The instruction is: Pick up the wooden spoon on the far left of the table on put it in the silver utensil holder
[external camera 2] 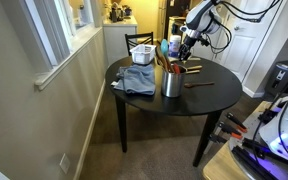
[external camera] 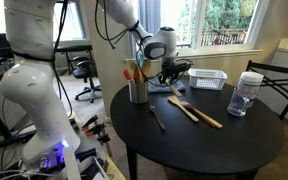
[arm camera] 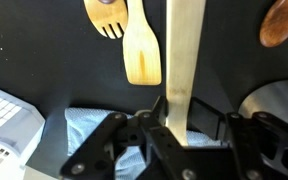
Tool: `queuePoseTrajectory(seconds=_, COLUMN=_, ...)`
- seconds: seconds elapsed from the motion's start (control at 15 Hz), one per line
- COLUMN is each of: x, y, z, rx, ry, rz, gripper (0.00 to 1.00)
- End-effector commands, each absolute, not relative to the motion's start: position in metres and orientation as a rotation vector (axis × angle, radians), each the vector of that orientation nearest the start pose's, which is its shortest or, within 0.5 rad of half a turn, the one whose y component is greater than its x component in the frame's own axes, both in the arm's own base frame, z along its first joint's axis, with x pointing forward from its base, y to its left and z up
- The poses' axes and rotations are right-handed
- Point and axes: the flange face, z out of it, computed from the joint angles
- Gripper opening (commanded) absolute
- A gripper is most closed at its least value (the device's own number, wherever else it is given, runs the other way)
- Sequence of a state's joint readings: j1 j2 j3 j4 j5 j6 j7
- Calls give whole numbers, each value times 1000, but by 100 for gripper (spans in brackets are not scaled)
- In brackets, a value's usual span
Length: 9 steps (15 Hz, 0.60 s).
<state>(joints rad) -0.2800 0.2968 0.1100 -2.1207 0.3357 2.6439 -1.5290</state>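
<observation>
In the wrist view my gripper is shut on the flat pale handle of a wooden spoon. The handle runs from the jaws up to the top edge; its bowl is hidden. In both exterior views the gripper hangs low over the round black table, just beside the silver utensil holder. The holder stands upright with several wooden utensils in it. A pale curved shape at the wrist view's right edge may be its rim.
A wooden spatula and a wooden fork spoon lie on the table, with a dark utensil. A white slatted basket, a clear jar and a blue cloth also sit there.
</observation>
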Motion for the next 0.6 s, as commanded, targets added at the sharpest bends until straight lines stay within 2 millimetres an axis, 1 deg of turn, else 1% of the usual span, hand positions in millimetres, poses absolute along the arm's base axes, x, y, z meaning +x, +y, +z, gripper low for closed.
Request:
queuePoseTrajectory(seconds=0.0, x=579, y=-89, z=308, rx=-2718, ry=-1479, rz=-569, gripper=11)
queuePoseTrajectory(seconds=0.13, x=578, y=-78, z=313, rx=-2788, ry=-1343, rz=-576, gripper=11)
queuePoseTrajectory(seconds=0.33, x=575, y=-61, z=320, rx=-2856, ry=-1210, rz=-620, gripper=11)
queuePoseTrajectory(seconds=0.53, x=565, y=-50, z=332, rx=-2901, ry=-1146, rz=-707, gripper=11)
